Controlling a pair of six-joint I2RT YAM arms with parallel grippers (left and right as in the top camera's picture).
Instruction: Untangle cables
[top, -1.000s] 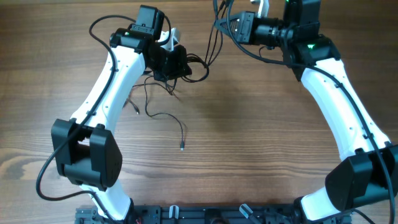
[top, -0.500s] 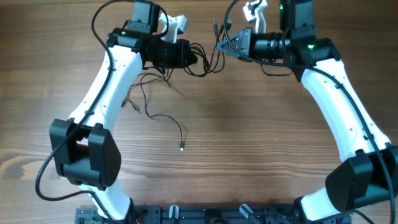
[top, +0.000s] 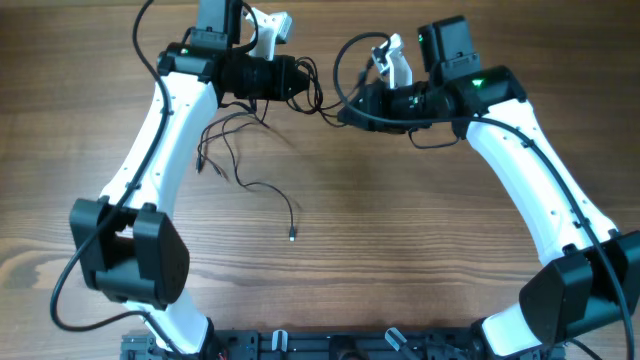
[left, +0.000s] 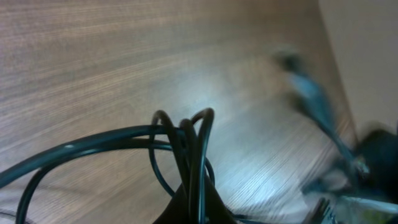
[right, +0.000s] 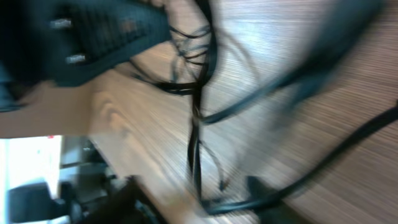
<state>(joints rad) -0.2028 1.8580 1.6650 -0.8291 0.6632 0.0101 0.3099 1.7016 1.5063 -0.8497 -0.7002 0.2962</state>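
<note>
Between the two grippers, the untangling looks barely begun. The left gripper (top: 303, 82) is pressed together on a bunch of thin black cables (top: 318, 95), whose loops (top: 325, 100) fan out just past its fingertips. Its wrist view shows several of them (left: 194, 143) pinched side by side and arching up out of the grip. Behind that gripper, beside its arm, more strands (top: 225, 150) trail in loose curls across the wooden table (top: 420, 260). One runs well away to a small plug end (top: 291, 236) lying alone. The right gripper (top: 350, 108) faces the bunch from just beside it. Its jaws are spread, though its own view is blurred and shows only crossed cables (right: 198, 93) ahead. No cable appears fully separated yet. The loops at the left gripper are crossed over one another, and drawing them apart, one by one, seems to be the work ahead.
</note>
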